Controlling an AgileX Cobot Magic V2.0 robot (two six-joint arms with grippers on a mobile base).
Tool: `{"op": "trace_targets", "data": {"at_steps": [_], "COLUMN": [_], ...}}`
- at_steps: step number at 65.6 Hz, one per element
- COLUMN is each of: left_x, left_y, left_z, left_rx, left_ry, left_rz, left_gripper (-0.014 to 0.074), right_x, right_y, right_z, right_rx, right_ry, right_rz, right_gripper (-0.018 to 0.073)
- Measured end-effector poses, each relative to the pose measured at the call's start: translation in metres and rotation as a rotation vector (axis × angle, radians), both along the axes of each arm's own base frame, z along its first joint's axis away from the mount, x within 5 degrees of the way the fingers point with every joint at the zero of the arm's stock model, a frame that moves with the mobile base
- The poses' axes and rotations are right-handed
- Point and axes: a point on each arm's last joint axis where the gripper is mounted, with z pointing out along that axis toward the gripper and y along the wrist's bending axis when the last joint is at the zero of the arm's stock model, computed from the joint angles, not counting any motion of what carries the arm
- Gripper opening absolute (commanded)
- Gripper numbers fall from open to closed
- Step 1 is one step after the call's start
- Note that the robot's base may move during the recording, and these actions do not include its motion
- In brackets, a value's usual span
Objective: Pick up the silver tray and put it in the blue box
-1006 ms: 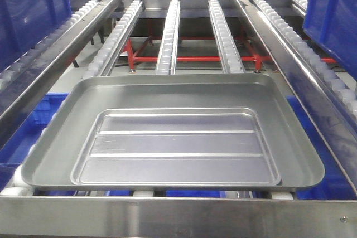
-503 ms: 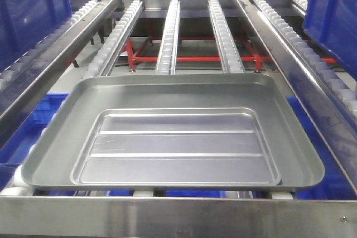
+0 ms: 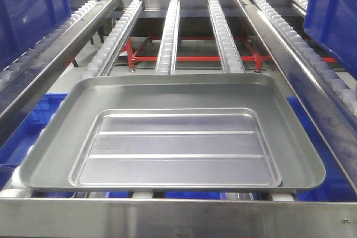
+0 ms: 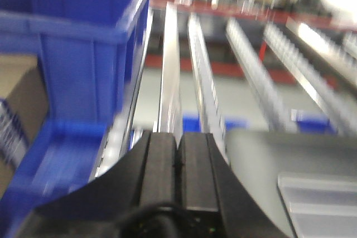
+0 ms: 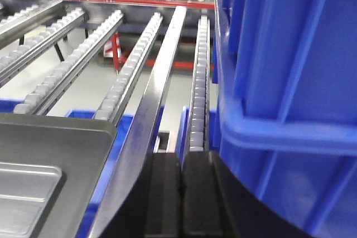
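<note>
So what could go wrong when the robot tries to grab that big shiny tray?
1. The silver tray lies on roller tracks, so a sideways nudge might send it sliding away.
2. The left gripper and right gripper both look shut, each beside the tray and holding nothing. They must open first, or they may just shove the rim.
3. The right gripper sits close to the blue box wall and could bump it.

Bottom centre: right fingers [image 5: 163,199] pressed together; blue box [image 5: 290,71] right; silver tray [image 5: 56,149] lower-left.
</note>
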Motion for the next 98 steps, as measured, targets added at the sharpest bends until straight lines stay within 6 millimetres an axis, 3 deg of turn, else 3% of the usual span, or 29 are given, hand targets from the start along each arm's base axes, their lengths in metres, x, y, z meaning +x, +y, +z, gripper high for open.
{"op": "trace_targets", "data": {"at_steps": [6,17,24,35,51,64,78,90,98], "left_x": [0.002,0.025,0.05,0.079,0.115,0.127,0.122,0.12,0.125], "left_y": [0.0,-0.004,-0.009,-0.017,-0.029,-0.035,-0.056,-0.08,-0.106], "left_z": [0.024,0.047,0.045,0.029,0.007,-0.005,0.008,0.013,0.018], "left_rx": [0.024,0.083,0.086,0.059,-0.072,-0.135,-0.017,0.105,0.136], "left_ry": [0.184,0.577,0.783,0.966,1.058,1.118,1.175,1.151,1.132], "left_rz": [0.0,-0.007,-0.023,-0.044,-0.063,-0.064,-0.159,-0.02,-0.042], "left_gripper": [-0.0104,-0.0104,-0.0104,-0.0104,-0.0104,-0.0104,-0.0103,-0.0104,-0.0104], "right_x": [0.001,0.026,0.048,0.068,0.081,0.083,0.085,0.099,0.111], "right_y": [0.0,0.001,0.002,0.005,0.015,0.017,0.022,0.023,0.033], "right_z": [0.023,0.038,0.033,0.015,0.014,0.014,0.016,0.012,0.002], "right_rx": [-0.004,-0.006,-0.003,0.021,0.188,0.224,0.234,0.243,0.244], "right_ry": [0.147,0.453,0.656,0.862,0.844,0.85,0.928,0.988,1.028], "right_rz": [0.0,0.002,0.006,0.016,0.065,0.074,0.097,0.036,0.039], "right_gripper": [0.005,0.005,0.005,0.005,0.005,0.005,0.0057,0.0057,0.0057]}}
